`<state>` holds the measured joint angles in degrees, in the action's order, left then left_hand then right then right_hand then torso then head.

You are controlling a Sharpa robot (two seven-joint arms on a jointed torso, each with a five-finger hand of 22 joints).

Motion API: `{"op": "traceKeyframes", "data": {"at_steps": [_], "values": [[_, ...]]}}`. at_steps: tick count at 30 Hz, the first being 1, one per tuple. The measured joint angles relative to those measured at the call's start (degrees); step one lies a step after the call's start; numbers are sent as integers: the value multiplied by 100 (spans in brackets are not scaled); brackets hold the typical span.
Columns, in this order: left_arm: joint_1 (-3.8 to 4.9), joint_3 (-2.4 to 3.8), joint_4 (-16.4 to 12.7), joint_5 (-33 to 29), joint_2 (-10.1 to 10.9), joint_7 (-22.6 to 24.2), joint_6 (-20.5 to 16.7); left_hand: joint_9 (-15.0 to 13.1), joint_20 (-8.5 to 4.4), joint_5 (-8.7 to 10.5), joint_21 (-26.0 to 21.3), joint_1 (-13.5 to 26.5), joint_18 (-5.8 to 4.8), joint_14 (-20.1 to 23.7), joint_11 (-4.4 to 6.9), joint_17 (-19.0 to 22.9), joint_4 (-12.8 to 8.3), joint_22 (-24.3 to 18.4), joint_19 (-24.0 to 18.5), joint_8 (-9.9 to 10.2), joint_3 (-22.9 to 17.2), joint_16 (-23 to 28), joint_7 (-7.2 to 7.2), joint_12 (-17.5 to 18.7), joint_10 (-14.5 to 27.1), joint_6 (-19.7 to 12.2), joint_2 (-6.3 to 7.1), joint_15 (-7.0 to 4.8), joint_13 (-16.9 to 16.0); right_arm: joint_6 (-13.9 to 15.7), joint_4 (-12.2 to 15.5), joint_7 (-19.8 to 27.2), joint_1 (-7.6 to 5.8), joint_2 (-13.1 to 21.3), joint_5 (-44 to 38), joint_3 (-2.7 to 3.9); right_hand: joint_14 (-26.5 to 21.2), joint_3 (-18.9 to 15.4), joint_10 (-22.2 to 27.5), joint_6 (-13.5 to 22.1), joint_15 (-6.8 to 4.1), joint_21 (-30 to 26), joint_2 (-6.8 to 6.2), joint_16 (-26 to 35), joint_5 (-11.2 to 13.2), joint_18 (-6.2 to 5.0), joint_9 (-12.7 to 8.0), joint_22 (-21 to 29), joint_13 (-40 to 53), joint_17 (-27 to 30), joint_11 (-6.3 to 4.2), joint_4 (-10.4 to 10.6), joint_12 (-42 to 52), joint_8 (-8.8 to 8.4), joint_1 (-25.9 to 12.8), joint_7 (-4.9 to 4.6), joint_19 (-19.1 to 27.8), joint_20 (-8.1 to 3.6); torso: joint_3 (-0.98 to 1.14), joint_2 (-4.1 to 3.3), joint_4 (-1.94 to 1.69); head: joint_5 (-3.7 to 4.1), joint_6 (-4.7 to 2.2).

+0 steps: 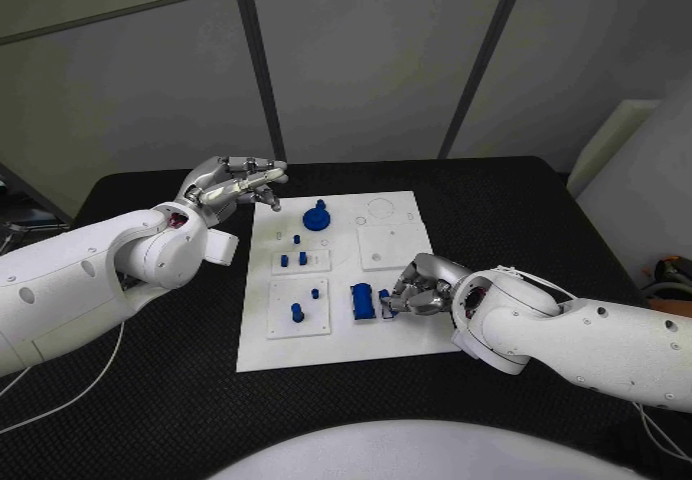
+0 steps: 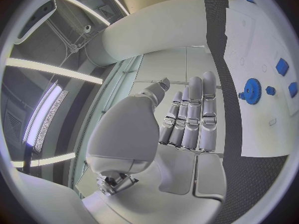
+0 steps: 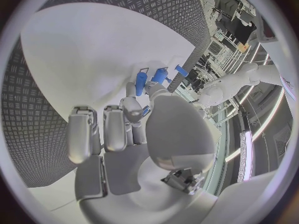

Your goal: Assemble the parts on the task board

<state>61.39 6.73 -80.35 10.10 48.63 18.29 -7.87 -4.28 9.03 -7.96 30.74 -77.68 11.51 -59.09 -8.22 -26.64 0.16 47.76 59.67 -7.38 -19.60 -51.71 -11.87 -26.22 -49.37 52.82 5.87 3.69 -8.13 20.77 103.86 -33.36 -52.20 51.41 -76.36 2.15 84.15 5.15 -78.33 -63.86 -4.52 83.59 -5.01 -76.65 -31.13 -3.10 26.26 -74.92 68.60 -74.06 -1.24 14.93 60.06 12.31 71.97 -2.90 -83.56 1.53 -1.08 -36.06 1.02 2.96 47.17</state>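
The white task board (image 1: 408, 215) lies mid-table. A blue gear (image 1: 317, 215) stands near its far edge, also seen as the gear (image 2: 252, 91) in the left wrist view. Small blue pegs (image 1: 294, 260) and two more pegs (image 1: 299, 312) stand on its left side. A blue block (image 1: 362, 301) stands near the front. My right hand (image 1: 420, 286) hovers over the board beside this block, fingers curled around a small blue part (image 1: 389, 304); a sliver of that part (image 3: 145, 110) shows between thumb and finger. My left hand (image 1: 238, 184) hovers over the board's far left corner, fingers straight, holding nothing.
The black table (image 1: 144, 400) surrounds the board, with bare room in front and to both sides. Raised white square plates (image 1: 392, 246) sit on both halves of the board. A white cable (image 1: 65, 400) trails over the table at the left.
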Motion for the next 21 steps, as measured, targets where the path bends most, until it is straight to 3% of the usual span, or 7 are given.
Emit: {"op": "traceKeyframes", "data": {"at_steps": [14, 21], "values": [[0, 0, 7, 0, 0, -16, 28, 0, 0, 0, -22, 0, 0, 0, 0, 5, 0, 1, 0, 0, 0, 0, 0, 0, 0, 0, 0, 0, 0, -59, -17, -16, 3, -30, 52, -3, 0, -183, -20, 0, 0, 0, -20, 0, -18, -1, 47, 0, 48, -1, 21, 167, 49, 0, -338, 0, 0, 0, -3, 1, 5, -5, 14], [0, 0, 12, 0, -2, -23, 39, 0, 0, 0, -22, 0, 0, 0, 0, 4, 0, 1, 0, 0, 0, 0, 0, 0, 0, 0, 0, 0, 0, -66, -14, -23, 4, -34, 57, -3, 0, -484, -20, 0, 1, 0, 73, 0, 361, 0, 91, 1, 87, -7, 22, 162, 72, 0, -677, 0, 0, 0, -4, 2, 2, -1, 18]]}}
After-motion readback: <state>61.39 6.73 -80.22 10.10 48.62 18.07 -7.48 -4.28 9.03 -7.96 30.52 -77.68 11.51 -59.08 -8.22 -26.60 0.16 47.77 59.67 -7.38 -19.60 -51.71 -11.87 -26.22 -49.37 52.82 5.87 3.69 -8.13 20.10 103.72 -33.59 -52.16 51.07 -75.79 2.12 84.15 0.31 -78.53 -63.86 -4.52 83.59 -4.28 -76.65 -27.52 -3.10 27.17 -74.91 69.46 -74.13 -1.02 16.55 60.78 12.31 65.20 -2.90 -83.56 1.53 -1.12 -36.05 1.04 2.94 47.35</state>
